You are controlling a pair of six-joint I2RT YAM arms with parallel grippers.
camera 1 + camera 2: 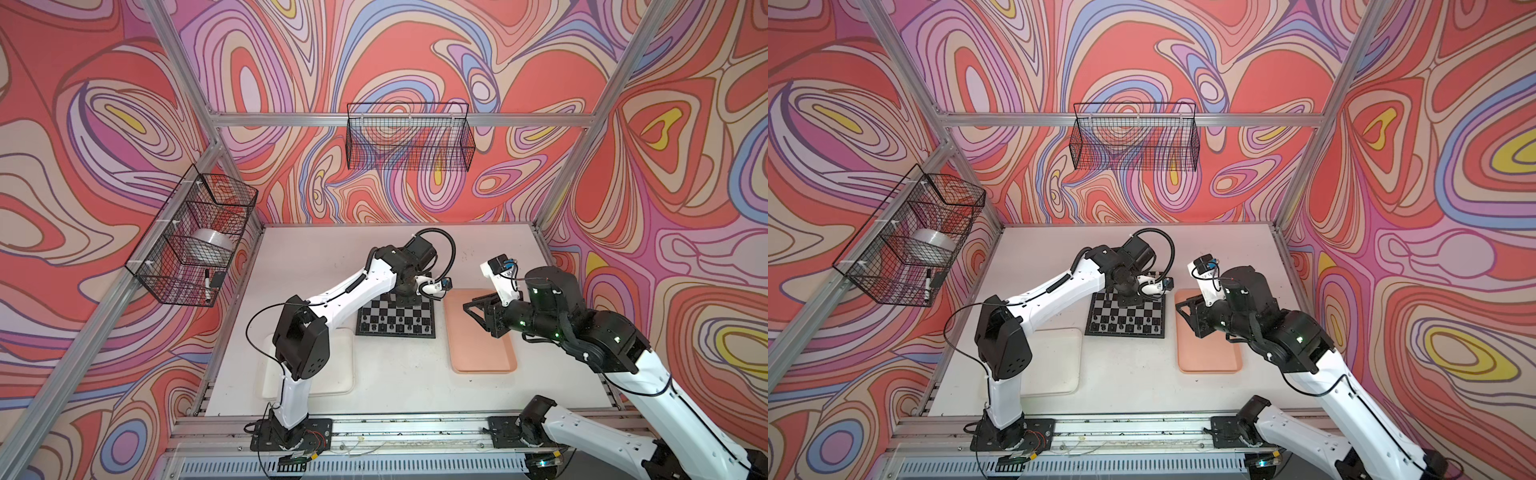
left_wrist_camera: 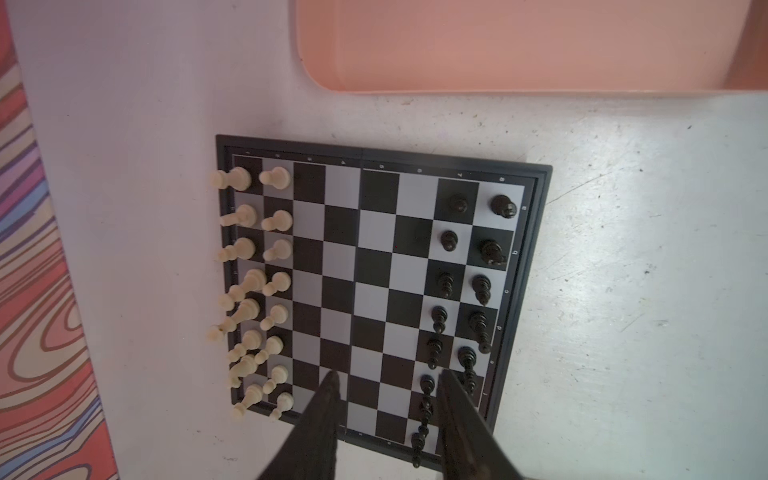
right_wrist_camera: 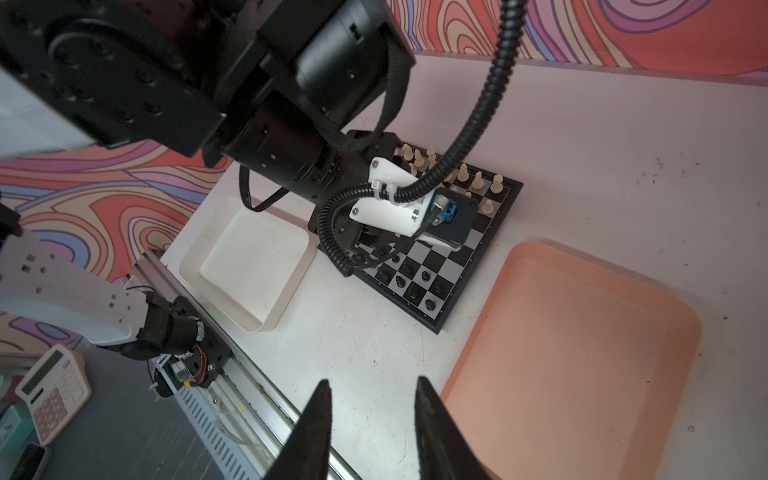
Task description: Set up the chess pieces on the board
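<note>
Swirled red, pink and lilac walls close in a white table (image 1: 415, 390). A wire basket (image 1: 409, 137) hangs on the back wall at the top centre of the frame. The board (image 1: 428, 316) lies at the centre of both top views, between a white tray (image 1: 343, 365) at lower left and a pink tray (image 1: 482, 353) to the right, and touches neither.

The black pieces (image 1: 395, 326) stand in two rows along the board's lower edge in the frame. The cream pieces (image 2: 249, 274) fill two rows along the opposite edge, which the left arm mostly hides in the top views.

The left gripper (image 2: 388, 374) hangs over the board's upper half in the top views. Its fingers are apart and clamp nothing, and in the wrist view one finger passes close beside the black pieces.

The right gripper (image 3: 372, 381) hovers by the pink tray's upper left corner in both top views, its jaws likewise parted and empty.
</note>
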